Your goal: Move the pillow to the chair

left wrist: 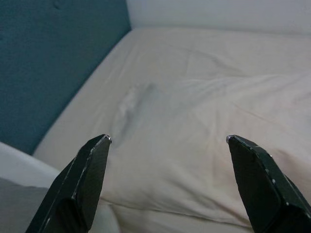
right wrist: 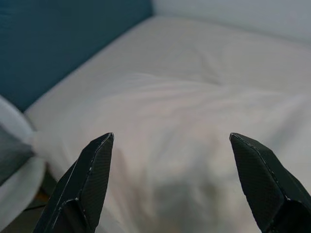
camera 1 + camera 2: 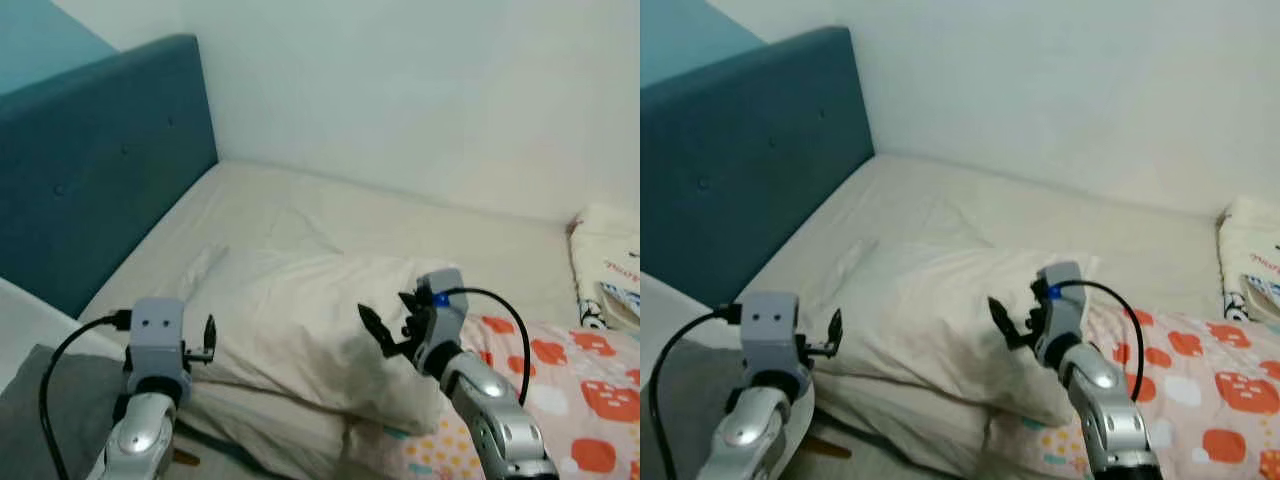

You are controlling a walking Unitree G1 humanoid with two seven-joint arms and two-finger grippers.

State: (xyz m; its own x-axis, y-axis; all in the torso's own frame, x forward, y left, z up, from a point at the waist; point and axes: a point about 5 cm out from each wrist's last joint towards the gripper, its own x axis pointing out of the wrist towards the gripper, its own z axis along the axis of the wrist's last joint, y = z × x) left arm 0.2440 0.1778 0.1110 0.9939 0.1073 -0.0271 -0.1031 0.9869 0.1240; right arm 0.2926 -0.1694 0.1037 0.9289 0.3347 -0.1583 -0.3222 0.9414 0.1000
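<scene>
— Cream cotton, that is what lies right under both arms: the pillow [image 3: 310, 320] rests on the near part of the bed [image 3: 300, 205], its long axis running across from the robot's left to its right.

— And the tools, which is nearer?

— The right tool [image 3: 385, 330] hangs over the pillow's right half, fingers spread wide with nothing between them; in its wrist view the two black fingertips [image 2: 92, 160] frame the pale cloth. The left tool [image 3: 205, 345] sits at the pillow's near left edge, also spread and empty, and its wrist view looks along the pillow's left end toward the mattress. I judge the right one slightly better placed, being already above the bulk.

— So the move ahead?

— Each tool likely has to go forward and down to pinch one end, since the pillow is wide and soft and may sag if taken from one side.

— Anything in the way?

— Close on the right, a blanket [image 3: 560, 390] with orange patterns lies beside the pillow, apparently touching its lower right corner; it could be caught along with it. A grey cushion-like surface [image 3: 50, 410] is at the near left. Farther off, a folded printed cloth [image 3: 610, 265] sits at the right edge, the blue headboard [image 3: 100, 150] rises at left, and the white wall [image 3: 420, 90] closes the back. I see the chair at the near left, that grey surface being its seat.
</scene>
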